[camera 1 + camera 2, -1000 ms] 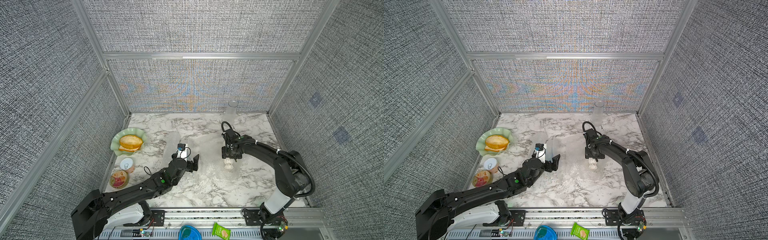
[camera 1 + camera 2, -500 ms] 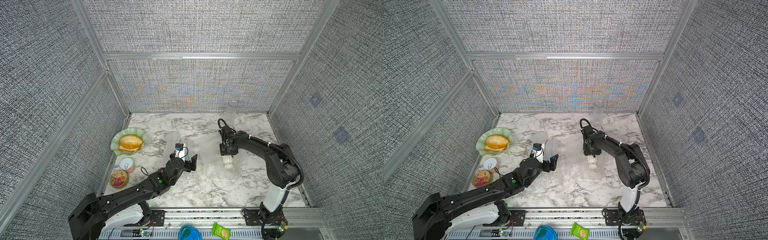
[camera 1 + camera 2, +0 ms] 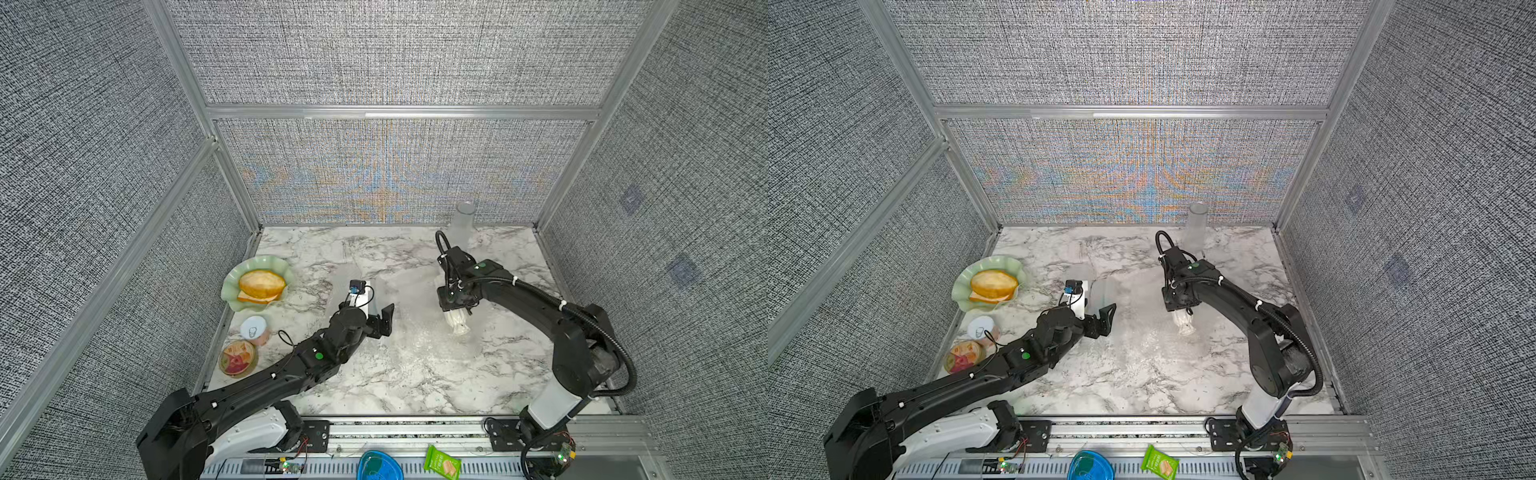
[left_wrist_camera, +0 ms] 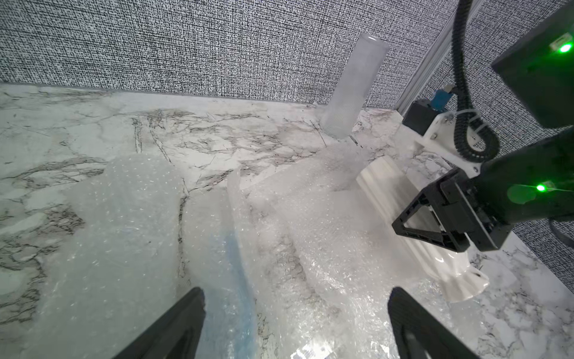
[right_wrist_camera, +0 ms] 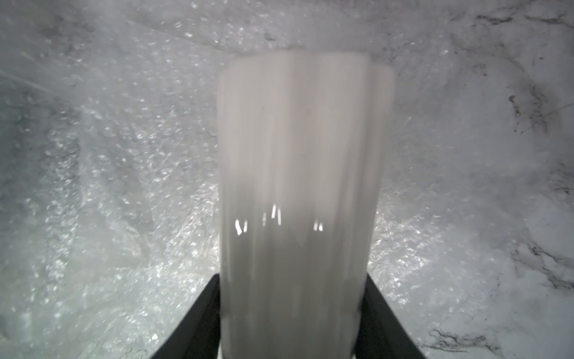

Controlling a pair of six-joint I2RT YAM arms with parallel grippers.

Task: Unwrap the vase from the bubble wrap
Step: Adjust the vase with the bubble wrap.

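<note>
A white ribbed vase (image 3: 458, 323) (image 3: 1183, 325) with a flared mouth sits bare over the crinkled bubble wrap (image 3: 415, 347) (image 3: 1142, 345) in mid-table. My right gripper (image 3: 455, 305) (image 3: 1179, 307) comes from above and is shut on the vase's body. In the right wrist view the vase (image 5: 298, 186) fills the gap between both black fingers (image 5: 205, 310), with bubble wrap (image 5: 124, 186) beneath. The left wrist view shows the vase (image 4: 459, 279) slanted in the right gripper (image 4: 416, 223). My left gripper (image 3: 376, 311) (image 4: 296, 292) hangs open over the wrap's left part (image 4: 310, 233), holding nothing.
A clear ribbed glass cylinder (image 3: 462, 220) (image 4: 354, 87) stands at the back wall. A flatter sheet of wrap (image 4: 124, 217) lies further left. Along the left edge are a green plate (image 3: 232, 291) with bread, a small cup (image 3: 253, 330) and a bowl (image 3: 237, 357) of food.
The right jaws have narrowed onto the vase, and the right arm has shifted a little with it. The left arm has barely moved and stays open.
</note>
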